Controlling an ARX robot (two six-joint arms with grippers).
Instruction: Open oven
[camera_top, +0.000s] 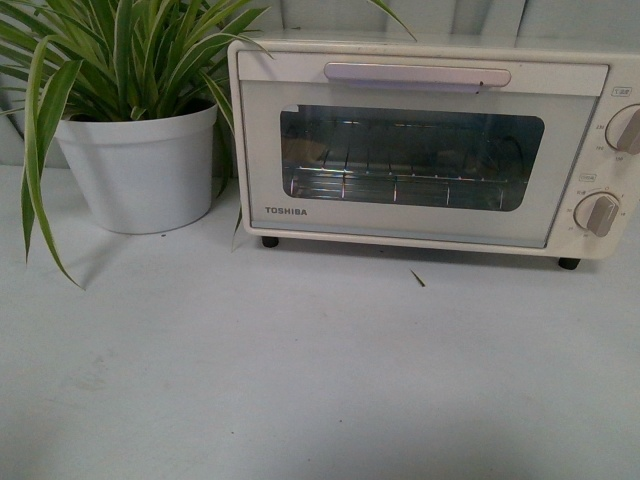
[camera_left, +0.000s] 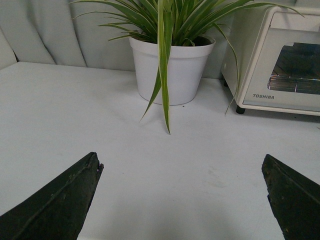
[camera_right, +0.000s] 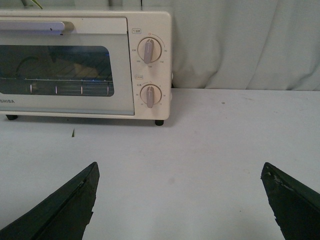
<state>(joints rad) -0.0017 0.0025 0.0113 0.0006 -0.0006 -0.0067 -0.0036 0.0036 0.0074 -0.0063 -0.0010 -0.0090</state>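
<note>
Starts with the oven (camera_top: 420, 150): set toward the back of the table (camera_top: 300, 380), right of centre in the front view, raised on small black feet (camera_top: 269, 241), face square to the robot, presumably to keep the door within straight reach. Shut at present, with the glass door (camera_top: 410, 158) flush in its frame and the wire rack (camera_top: 395, 185) showing behind it. Calls for a pull on the long bar handle (camera_top: 416, 75) along the door's top edge; mounted there, probably, because of a hinge at the bottom and a door that swings down and outward. No need to touch the two round knobs (camera_top: 600, 213) at the right end, being no part of opening.

Just beside the oven's left wall, a white pot (camera_top: 140, 165) with a striped plant, a few leaves drooping toward the oven's corner; near enough to brush, not to block the door. In front of the door, bare table but for a small scrap of leaf (camera_top: 417, 278), so room enough for the door to drop. Behind everything, a grey curtain (camera_right: 240, 45).

Nearest the robot, the left gripper (camera_left: 180, 159) and the right gripper (camera_right: 180, 166), both with jaws spread wide and holding nothing, low over the table and well short of the oven: left aimed at the pot, right at the knob end. Held apart like that, likely in readiness for the handle. No contact yet, so the task looks unstarted.
</note>
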